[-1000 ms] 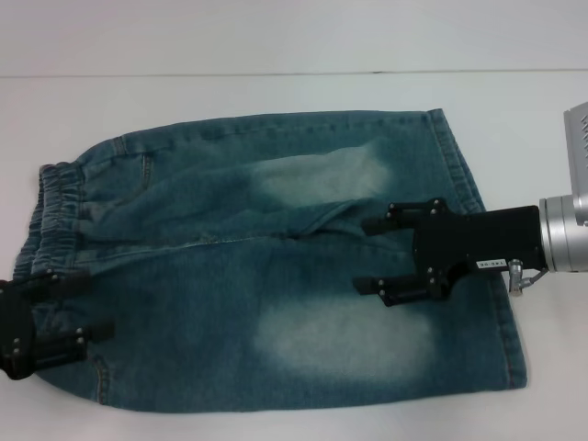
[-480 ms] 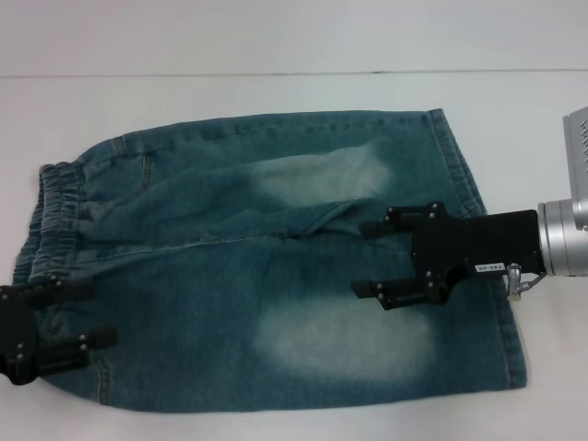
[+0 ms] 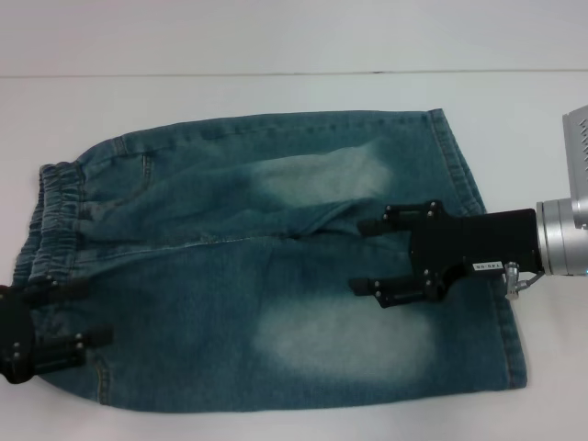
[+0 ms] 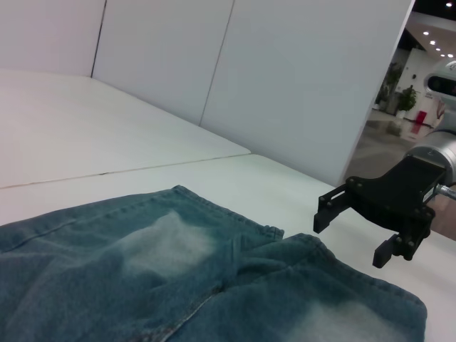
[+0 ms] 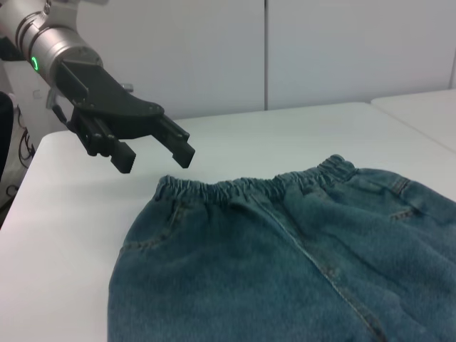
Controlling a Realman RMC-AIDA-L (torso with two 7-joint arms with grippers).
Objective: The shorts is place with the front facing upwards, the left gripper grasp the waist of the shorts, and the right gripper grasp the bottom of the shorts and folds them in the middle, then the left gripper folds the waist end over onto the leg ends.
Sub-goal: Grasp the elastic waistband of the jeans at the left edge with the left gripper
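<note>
Lying flat across the worktop [image 3: 276,55], the shorts [image 3: 276,276] are waiting while the left gripper [image 3: 69,317] is hovering with released jaws over the waist and the right gripper [image 3: 372,257], likewise spread, above the legs, readying the fold.

The shorts [image 3: 266,276] lay flat on the desk [image 3: 276,92], waist to the left. The left claw [image 3: 78,314] hung over the waist, the right claw [image 3: 366,255] above the legs.

The denim shorts [image 3: 276,276] lie flat and unfolded on the white table [image 3: 276,96], spread across most of its width. The elastic waistband [image 3: 50,216] points to the table's left edge and the leg hems [image 3: 487,239] to the right. The blue fabric shows pale faded patches on each leg.
</note>
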